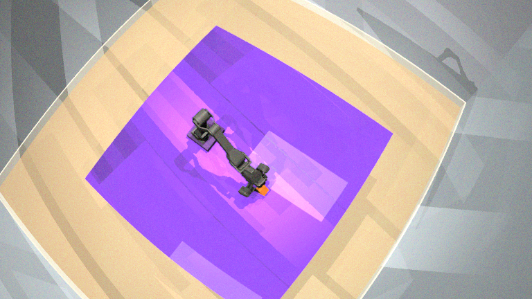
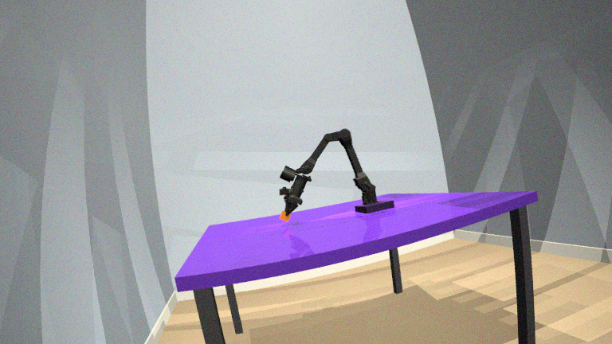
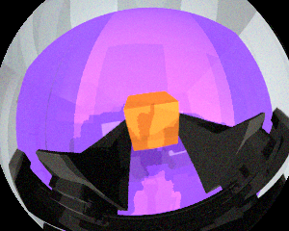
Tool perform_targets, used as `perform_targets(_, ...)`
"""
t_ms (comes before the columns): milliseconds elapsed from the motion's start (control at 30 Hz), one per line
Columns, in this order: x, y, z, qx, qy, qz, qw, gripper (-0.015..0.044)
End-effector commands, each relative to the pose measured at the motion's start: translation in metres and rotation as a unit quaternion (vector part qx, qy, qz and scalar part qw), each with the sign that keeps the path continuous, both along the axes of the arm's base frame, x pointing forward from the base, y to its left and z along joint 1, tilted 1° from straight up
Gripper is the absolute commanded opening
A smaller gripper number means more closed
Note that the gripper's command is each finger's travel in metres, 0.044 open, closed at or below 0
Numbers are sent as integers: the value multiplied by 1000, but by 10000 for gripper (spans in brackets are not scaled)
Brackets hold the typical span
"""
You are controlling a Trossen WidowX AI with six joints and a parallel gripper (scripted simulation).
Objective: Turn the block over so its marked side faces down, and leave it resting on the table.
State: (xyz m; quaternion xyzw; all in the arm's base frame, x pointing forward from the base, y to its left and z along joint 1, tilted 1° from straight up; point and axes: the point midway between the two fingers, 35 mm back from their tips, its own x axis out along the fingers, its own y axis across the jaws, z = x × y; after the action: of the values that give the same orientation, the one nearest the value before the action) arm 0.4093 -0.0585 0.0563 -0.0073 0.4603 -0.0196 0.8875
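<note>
A small orange block (image 1: 262, 189) (image 2: 284, 216) (image 3: 151, 121) is held between the two dark fingers of my gripper (image 1: 258, 188) (image 2: 288, 211) (image 3: 155, 138). The gripper is shut on the block and tilted, and holds it just above the purple table (image 1: 305, 115) (image 2: 315, 245) (image 3: 87, 77). In the wrist view the block's near face shows a darker orange patch. I cannot tell which side carries the mark. The arm reaches from its base (image 1: 201, 135) (image 2: 373, 206) out over the middle of the table.
The purple table top stands on dark legs (image 2: 523, 272) over a wooden floor (image 1: 411, 84) (image 2: 451, 295). Grey walls surround the room.
</note>
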Motion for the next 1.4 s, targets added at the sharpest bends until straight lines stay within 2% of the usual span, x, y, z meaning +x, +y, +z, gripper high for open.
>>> perform_targets(0,2,0,-10,2,-24,2,1000,0)
perform_targets(833,-7,1,-28,-4,-223,9,975,0)
perform_targets(1367,-8,1,-26,-5,-240,10,971,0)
